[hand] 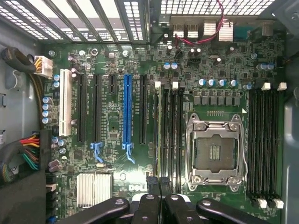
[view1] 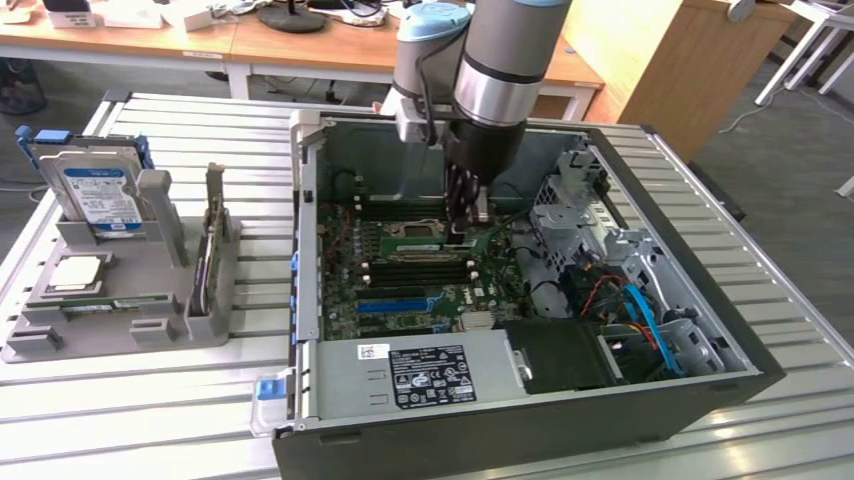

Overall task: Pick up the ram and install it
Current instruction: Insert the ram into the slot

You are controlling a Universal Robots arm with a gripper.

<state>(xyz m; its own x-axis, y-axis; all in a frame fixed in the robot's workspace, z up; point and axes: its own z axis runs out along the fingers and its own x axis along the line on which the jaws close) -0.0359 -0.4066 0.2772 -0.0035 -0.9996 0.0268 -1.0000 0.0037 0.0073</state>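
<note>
Inside PC case [view1: 534,420], gripper [hand: 160,186] is pinching near-shut on ram [hand: 160,130], standing edge-on at mobo slots [hand: 178,130] beside CPU socket [hand: 215,149]. Likely risk: stick tilting, notch misaligning, jamming or flexing under push.

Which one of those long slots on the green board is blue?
The blue slot is the only one of that colour in its row on the motherboard. It sits between black slots, and a white slot stands farther along.
</note>
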